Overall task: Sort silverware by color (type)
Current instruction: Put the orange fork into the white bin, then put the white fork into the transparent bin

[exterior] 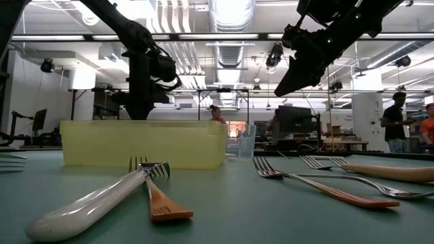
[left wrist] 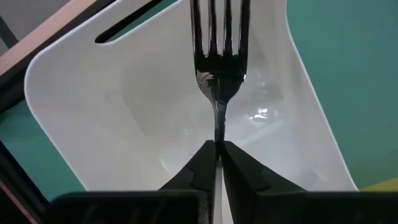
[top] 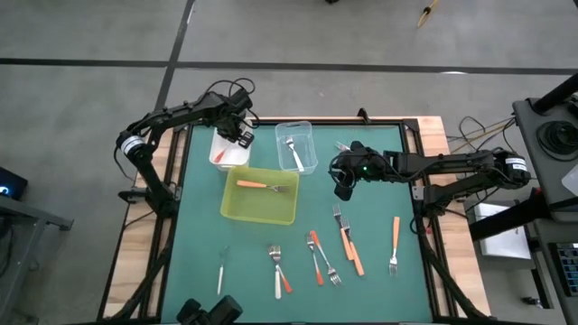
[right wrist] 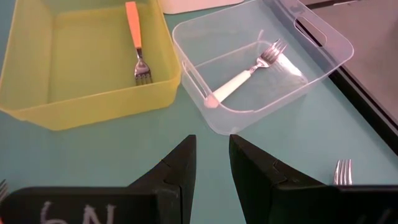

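Observation:
My left gripper (top: 241,134) is at the table's far left, over the white tub (top: 226,153), and is shut on an orange-handled fork (left wrist: 217,56). The fork's tines point away from the fingers over the tub's inside (left wrist: 155,106). My right gripper (top: 344,183) hangs open and empty above the table, right of the clear tub (top: 305,135). In the right wrist view (right wrist: 212,158) nothing lies between its fingers. One orange-handled fork (right wrist: 135,43) lies in the yellow-green tray (top: 246,209). One white-handled fork (right wrist: 245,78) lies in the clear tub. Several forks (top: 321,257) lie flat on the table's near half. My left gripper pinches the fork between its two fingertips (left wrist: 202,162), just behind the neck (left wrist: 217,127). The handle behind that shows beyond the fingers. The fork lies crosswise to the fingers, tines to one side and handle to the other, lifted clear above the white tub.
Loose forks lie at the near side: a white-handled one and an orange-handled one (exterior: 159,200) crossed, more to the right (exterior: 325,186), one alone at the near left (top: 221,271). The three containers stand close together at the far middle. People stand in the room beyond the table.

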Motion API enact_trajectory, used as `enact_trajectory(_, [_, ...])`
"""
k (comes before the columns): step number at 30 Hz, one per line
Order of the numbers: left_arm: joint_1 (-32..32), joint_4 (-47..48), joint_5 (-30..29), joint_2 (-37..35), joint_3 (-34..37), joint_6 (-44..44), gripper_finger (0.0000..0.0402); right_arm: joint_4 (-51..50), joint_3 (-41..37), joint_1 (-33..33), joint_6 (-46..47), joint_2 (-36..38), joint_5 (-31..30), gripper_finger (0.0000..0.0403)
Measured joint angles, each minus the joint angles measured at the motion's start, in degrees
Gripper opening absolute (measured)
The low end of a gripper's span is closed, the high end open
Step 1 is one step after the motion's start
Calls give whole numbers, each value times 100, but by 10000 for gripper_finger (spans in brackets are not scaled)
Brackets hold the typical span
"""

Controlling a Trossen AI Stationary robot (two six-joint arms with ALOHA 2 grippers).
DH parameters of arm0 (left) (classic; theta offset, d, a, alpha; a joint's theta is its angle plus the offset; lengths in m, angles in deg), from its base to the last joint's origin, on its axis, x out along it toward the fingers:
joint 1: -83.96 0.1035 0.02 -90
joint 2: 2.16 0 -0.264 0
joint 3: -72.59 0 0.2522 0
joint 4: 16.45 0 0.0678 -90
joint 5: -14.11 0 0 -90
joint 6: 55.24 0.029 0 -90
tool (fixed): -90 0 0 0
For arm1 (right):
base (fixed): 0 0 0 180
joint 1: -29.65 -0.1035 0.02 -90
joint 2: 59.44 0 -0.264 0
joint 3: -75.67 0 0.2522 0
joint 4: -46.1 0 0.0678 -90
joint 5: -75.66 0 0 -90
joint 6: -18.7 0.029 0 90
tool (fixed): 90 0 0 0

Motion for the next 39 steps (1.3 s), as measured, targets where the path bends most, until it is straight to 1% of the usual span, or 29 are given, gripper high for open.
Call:
enact_trajectory(17, [0,2,1,33,0,17,18,-5,0,2,0,0,2,86])
enact_trajectory(24, [-95,71,1,-93,0,313,19,-9,0,0,0,0,0,86])
enact_trajectory(29, [-340,-49,-6,-537,0,572,19,-4,0,0,122,0,-9,86])
enact_trajectory(32, [-570,-247,-3,-951,3,805,19,6,0,2,408,0,-11,86])
enact_trajectory(35, [-866,-651,-6,-1479,129,928,17,41,0,2,799,0,-12,86])
enact_trajectory(39, [-1423,-1491,-3,-2319,610,949,10,38,-2,-33,1356,-2,-19,86])
